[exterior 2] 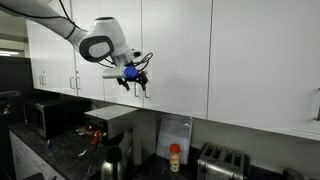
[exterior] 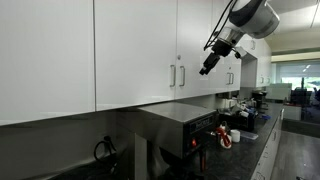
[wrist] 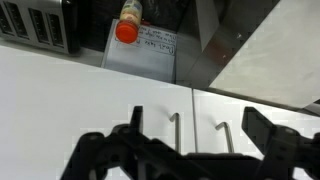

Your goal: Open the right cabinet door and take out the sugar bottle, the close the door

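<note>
Contact with the right cabinet door is not yet made. The door is seen shut and flush with its neighbour, and the gripper is held just in front of the seam where the 2 slim bar handles stand side by side. In the wrist view the fingers are spread wide, with nothing held and the 2 handles seen beyond them. That view is turned upside down, so the right door's handle is the bar drawn left of the seam. The wide spread is judged to be a preparation for closing around that bar, and the pose facing the panel is judged to suit a pull outward on the handle.

The sugar bottle is nowhere seen. It is presumed to be shut away behind the door, so nothing of its position can be told. A red-capped bottle with yellowish contents is stood on the counter beneath, against a white sheet, but it is not taken for the sugar.

Below the cabinets a dark speckled countertop is run along the wall. It is crowded with a stainless toaster, a microwave and a boxy steel appliance. In an exterior view a bright office space with windows is seen beyond the far end of the kitchen.
</note>
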